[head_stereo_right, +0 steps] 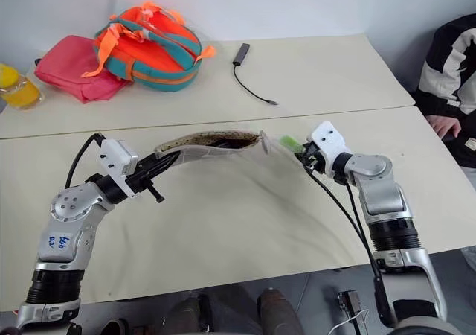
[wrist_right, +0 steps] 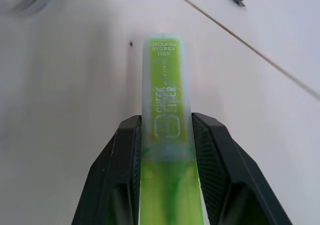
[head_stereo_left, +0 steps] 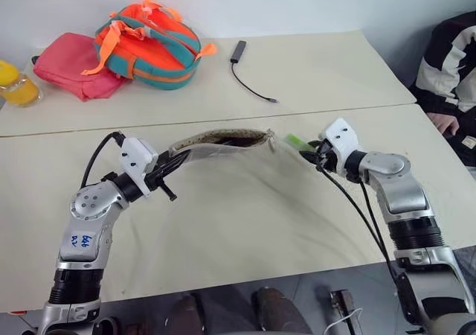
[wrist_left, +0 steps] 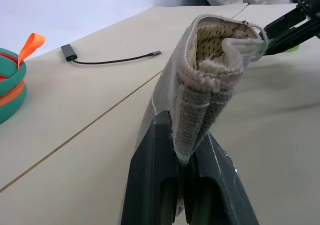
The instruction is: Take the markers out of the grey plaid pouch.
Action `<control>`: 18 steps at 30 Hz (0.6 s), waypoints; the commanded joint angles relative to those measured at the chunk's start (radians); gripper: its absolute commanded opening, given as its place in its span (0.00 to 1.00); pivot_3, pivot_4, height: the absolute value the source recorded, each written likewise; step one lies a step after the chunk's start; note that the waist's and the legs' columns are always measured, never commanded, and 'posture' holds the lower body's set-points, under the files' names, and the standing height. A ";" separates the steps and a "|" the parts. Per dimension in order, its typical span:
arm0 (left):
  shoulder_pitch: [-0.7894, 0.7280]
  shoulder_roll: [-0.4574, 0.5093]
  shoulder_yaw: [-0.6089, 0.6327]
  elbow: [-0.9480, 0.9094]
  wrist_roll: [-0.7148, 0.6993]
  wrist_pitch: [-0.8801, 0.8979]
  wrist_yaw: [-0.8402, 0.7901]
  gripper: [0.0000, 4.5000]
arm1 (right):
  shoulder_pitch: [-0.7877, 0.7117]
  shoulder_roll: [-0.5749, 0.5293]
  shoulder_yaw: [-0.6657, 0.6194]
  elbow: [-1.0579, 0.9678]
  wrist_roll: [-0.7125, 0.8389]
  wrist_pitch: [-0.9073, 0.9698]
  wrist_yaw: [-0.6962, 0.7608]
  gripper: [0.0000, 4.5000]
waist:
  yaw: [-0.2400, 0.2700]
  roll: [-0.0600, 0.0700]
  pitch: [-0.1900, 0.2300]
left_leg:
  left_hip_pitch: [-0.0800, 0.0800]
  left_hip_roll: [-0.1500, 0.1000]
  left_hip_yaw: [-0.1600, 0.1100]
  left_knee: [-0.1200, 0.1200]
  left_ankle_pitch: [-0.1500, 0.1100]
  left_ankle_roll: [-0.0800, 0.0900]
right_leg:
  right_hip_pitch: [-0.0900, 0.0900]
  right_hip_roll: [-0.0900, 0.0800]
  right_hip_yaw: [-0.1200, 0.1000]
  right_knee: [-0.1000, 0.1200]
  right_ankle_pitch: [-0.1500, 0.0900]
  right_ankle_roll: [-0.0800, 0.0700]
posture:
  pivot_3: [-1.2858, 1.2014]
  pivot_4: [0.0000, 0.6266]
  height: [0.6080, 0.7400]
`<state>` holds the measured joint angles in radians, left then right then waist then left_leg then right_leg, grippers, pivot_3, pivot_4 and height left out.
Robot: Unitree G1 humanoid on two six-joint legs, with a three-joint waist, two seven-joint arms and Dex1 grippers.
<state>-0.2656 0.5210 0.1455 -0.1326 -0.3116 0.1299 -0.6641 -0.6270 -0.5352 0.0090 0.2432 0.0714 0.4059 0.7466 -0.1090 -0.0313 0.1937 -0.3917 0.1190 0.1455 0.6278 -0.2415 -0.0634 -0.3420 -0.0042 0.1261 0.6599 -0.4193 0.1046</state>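
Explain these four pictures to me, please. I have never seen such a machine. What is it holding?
It is a two-armed robot. Two pictures look down from its head; the other two come from cameras on its wrists. The left gripper is shut on one end of a grey pouch, lifting it open above the table. The right gripper holds a light green marker. Farther back lie a pink bag, an orange-and-teal backpack and a black cable.

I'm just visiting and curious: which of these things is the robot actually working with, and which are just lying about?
In use: pouch, held by left claw; green marker, held by right claw.

Lying about: backpack, pink bag, cable, yellow thing.
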 commanded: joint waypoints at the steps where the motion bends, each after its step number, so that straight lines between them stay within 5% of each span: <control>1: -0.004 -0.004 0.014 -0.034 -0.021 -0.010 0.000 0.00 | -0.024 -0.012 -0.051 -0.032 0.038 0.025 -0.018 0.54 | 0.001 0.000 0.000 | 0.000 0.000 0.000 0.000 0.000 0.000 | 0.000 0.000 0.000 0.000 0.000 0.000 | 0.52 0.24 1.00; 5: -0.003 -0.007 0.011 -0.036 -0.022 -0.010 -0.001 0.00 | -0.087 -0.029 -0.053 -0.060 0.054 0.035 -0.012 0.85 | 0.000 0.000 0.000 | 0.000 0.000 0.000 0.000 0.000 0.000 | 0.000 0.000 0.000 0.000 0.000 0.000 | 0.52 0.24 1.00; 10: -0.007 -0.011 0.005 -0.035 -0.024 0.000 -0.007 0.00 | -0.212 -0.010 -0.025 -0.220 0.161 0.027 0.100 0.85 | -0.004 0.002 0.001 | 0.000 0.000 0.001 0.000 0.000 0.000 | -0.002 0.000 0.002 0.001 0.000 0.000 | 0.52 0.24 1.00; 14: -0.021 -0.018 -0.007 -0.035 -0.024 0.007 -0.009 0.00 | -0.240 0.012 0.054 -0.321 0.173 0.000 0.160 0.64 | -0.001 0.002 0.001 | 0.000 0.002 -0.001 -0.001 -0.001 -0.002 | -0.002 0.002 0.000 0.001 0.000 0.000 | 0.52 0.24 1.00; 18: -0.035 -0.027 -0.015 -0.037 -0.021 0.018 -0.006 0.00 | -0.225 0.011 0.129 -0.359 0.144 -0.052 0.197 0.32 | 0.009 0.001 0.001 | -0.001 0.001 -0.002 0.000 -0.002 -0.001 | -0.001 -0.001 -0.003 0.001 0.000 0.000 | 0.52 0.24 1.00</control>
<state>-0.2793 0.4975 0.1327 -0.1383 -0.3145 0.1544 -0.6714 -0.8488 -0.5219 0.1407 -0.0790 0.2192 0.3810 0.9338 -0.0999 -0.0300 0.1946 -0.3936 0.1195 0.1436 0.6289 -0.2436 -0.0641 -0.3429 -0.0054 0.1232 0.6602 -0.4191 0.1051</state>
